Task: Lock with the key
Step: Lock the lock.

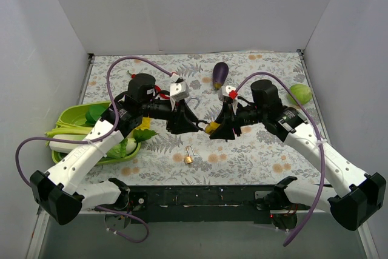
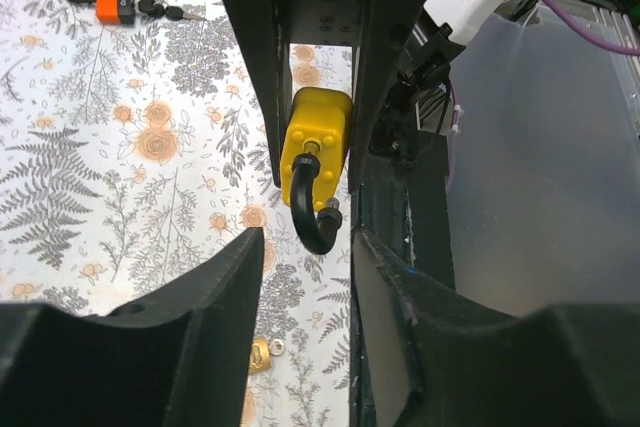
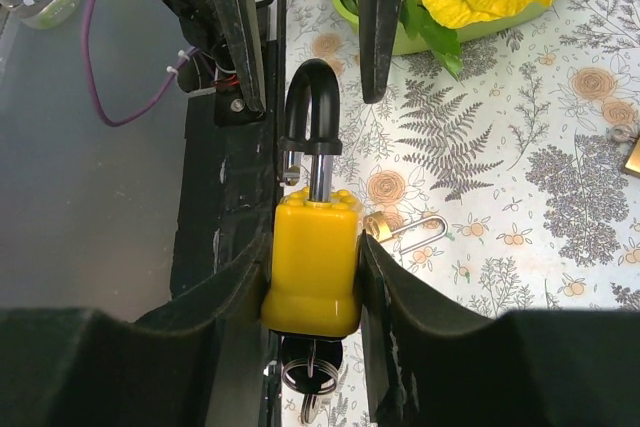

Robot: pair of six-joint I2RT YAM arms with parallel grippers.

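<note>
**Two pincers, one open lock, held clear of the bench**

Both arms meet over the middle of the floral-patterned bench (image 1: 254,150). My right pincer (image 3: 314,247) is pinching the yellow plastic-cased padlock (image 3: 312,267) by the two flat sides of its body, so the black curved shackle (image 3: 310,97) points outward towards the other arm. I judge that hold is chosen to leave both the top and the underside free.

The shackle stands raised, its short leg out of the body, so the lock is not yet closed. My left pincer (image 2: 305,242) is spread, its fingers on either side of the shackle without visibly touching it. That suits pushing the shackle home or steadying it.

A metal ring of keys (image 3: 308,372) hangs beneath the yellow body; whether a key sits in the keyhole I cannot tell. A small brass padlock (image 1: 189,158) lies on the bench below, well apart from either pincer.
</note>
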